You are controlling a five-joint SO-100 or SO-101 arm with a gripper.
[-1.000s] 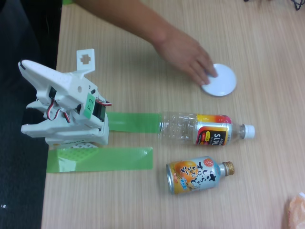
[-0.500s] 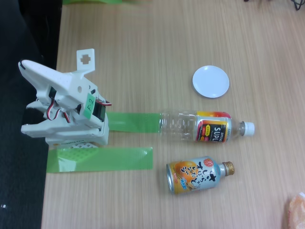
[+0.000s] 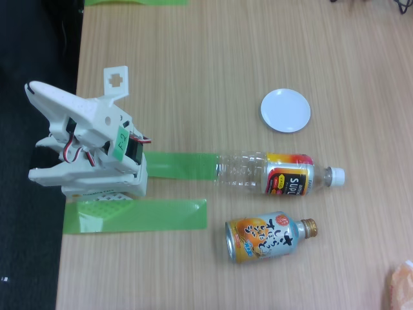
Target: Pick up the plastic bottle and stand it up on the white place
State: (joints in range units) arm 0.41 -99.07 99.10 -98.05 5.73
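Our hand sits folded back over the arm's base at the bench edge; we cannot tell how wide it stands. The plastic bottle lies on its side well out in front of the hand, cap pointing away. The white place is just beyond it. We judge the bottle empty, light, slick and crushable; best gripped gently across the labelled middle.

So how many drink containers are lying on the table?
2, both on their sides. The plastic bottle lies mid-table, below the white plate in the fixed view. The orange can-bottle lies nearer the bottom edge. None looks hidden.
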